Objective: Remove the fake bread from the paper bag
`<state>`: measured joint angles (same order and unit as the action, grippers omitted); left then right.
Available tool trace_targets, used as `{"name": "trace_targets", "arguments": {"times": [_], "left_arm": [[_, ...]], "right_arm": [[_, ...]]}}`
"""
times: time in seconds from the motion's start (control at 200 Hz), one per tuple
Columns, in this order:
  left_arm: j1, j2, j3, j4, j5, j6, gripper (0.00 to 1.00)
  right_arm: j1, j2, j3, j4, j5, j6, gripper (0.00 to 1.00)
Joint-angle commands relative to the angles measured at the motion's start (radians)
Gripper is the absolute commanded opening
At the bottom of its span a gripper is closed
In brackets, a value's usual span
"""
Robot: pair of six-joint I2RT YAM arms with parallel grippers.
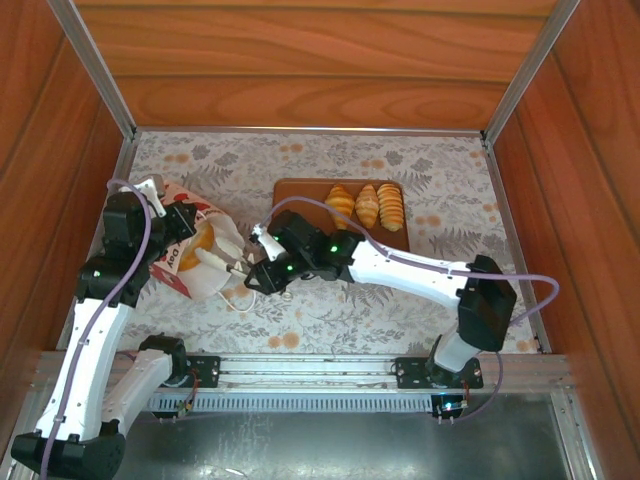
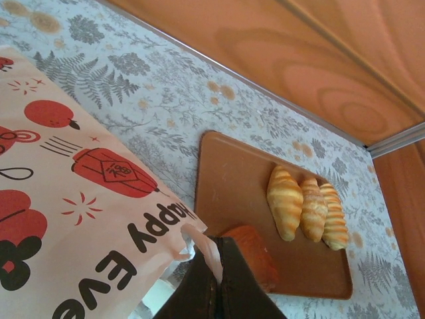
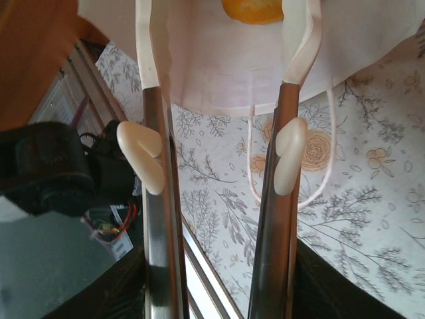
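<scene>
Left claw (image 2: 214,266) clenched on the rim of the paper bag (image 1: 190,255), left side of table. Bag mouth faces right, with one orange bread (image 3: 252,8) inside. Right claw (image 3: 222,66) released, fingers spread at the mouth, gripping nothing. Three croissants (image 1: 366,206) lie on the tray (image 1: 300,195), right of the bag.

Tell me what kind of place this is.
Probably a robot test booth, not a real bakery: wood-look wall panels in metal framing box in a floral-covered table, and toy croissants sit on a brown tray.
</scene>
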<state>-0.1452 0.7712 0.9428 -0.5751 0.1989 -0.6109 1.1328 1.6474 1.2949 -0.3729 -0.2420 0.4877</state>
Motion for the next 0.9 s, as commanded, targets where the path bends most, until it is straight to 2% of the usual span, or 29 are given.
{"name": "trace_targets", "arguments": {"times": [0.0,0.11,0.35,0.895], "left_arm": [[-0.005,-0.001,0.035,-0.002,0.035,-0.014,0.0],[-0.004,0.001,0.033,-0.002,0.049,-0.006,0.0],[-0.004,0.003,0.025,-0.002,0.087,0.005,0.0],[-0.004,-0.014,0.011,0.004,0.112,0.008,0.0]], "right_arm": [[0.004,0.046,0.051,0.03,-0.03,0.152,0.51],[0.003,0.075,0.05,0.036,0.004,0.238,0.54],[0.002,0.152,0.115,0.06,-0.004,0.316,0.58],[-0.002,0.323,0.269,0.048,-0.015,0.383,0.6]]}}
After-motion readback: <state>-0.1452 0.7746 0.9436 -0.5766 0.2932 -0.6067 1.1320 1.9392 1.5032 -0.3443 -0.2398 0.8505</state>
